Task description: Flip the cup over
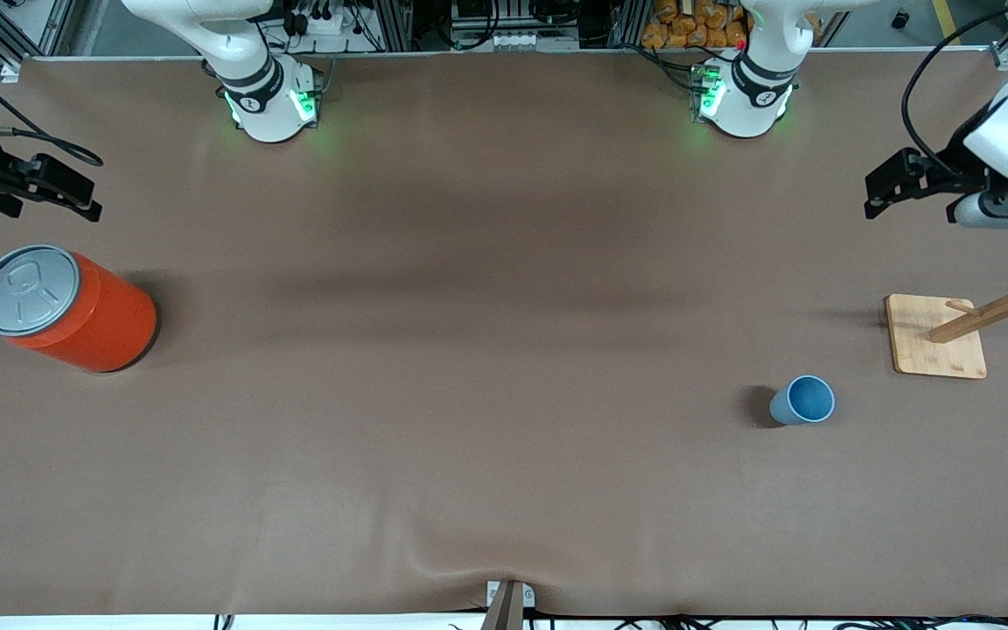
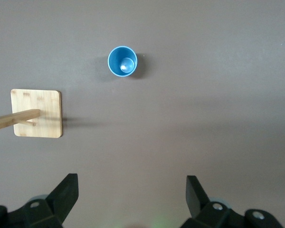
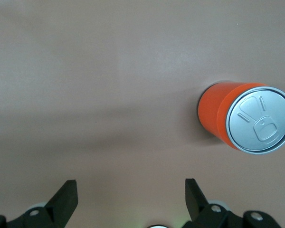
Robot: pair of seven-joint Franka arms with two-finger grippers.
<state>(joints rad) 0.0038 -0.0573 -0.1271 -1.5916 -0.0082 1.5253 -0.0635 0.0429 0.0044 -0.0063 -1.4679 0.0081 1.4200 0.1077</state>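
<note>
1. The cup [image 1: 802,401] stands upright on the table [image 1: 486,367], mouth up, toward the left arm's end, nearest the front camera of all objects.
2. The wooden rack [image 1: 937,336], a square base with a pegged post, stands near the cup, farther from the camera.
3. The orange can [image 1: 66,308] stands upright, grey lid on top, at the right arm's end.
4. The left gripper [image 2: 132,199] hangs above the table over bare surface beside the rack, jaws spread wide, holding nothing.
5. The right gripper [image 3: 131,202] hangs over bare surface beside the can, jaws spread wide, holding nothing.
</note>
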